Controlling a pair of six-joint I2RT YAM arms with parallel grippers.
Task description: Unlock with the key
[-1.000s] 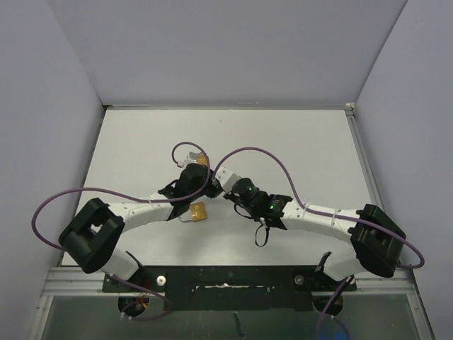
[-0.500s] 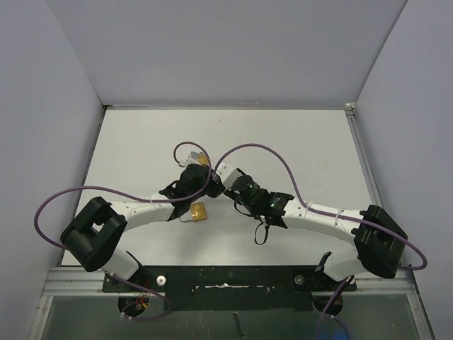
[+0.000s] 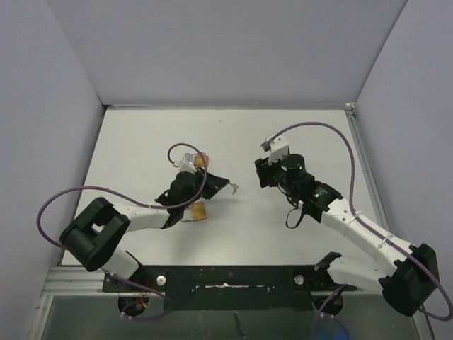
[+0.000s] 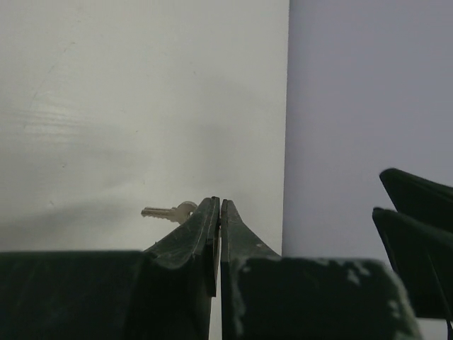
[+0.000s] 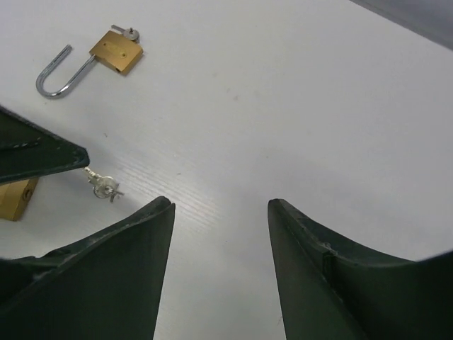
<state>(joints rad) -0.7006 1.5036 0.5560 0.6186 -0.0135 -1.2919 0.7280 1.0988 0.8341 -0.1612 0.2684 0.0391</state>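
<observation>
My left gripper [image 3: 225, 183] is shut near the table's middle, and a small silver key [image 3: 232, 188] sticks out at its tips. In the left wrist view the jaws [image 4: 219, 204] are pressed together, with the key [image 4: 166, 212] showing just left of them. The right wrist view shows a left finger [image 5: 71, 154] with the key [image 5: 105, 186] hanging off its tip. A brass padlock [image 5: 117, 51] lies with its shackle swung open and another key [image 5: 129, 32] in its base. My right gripper [image 5: 219, 203] is open and empty, to the right of the key [image 3: 260, 176].
The open padlock [image 3: 199, 212] lies just beyond my left wrist. A second brass padlock [image 3: 201, 160] sits beside that wrist on its near side, and a brass body [image 5: 15, 198] shows at the right wrist view's left edge. Purple cables loop over both arms. Grey walls enclose the table.
My right gripper has opened and drawn back to the right, away from the left gripper where both had met. The left gripper stays shut with the key at its tip.
</observation>
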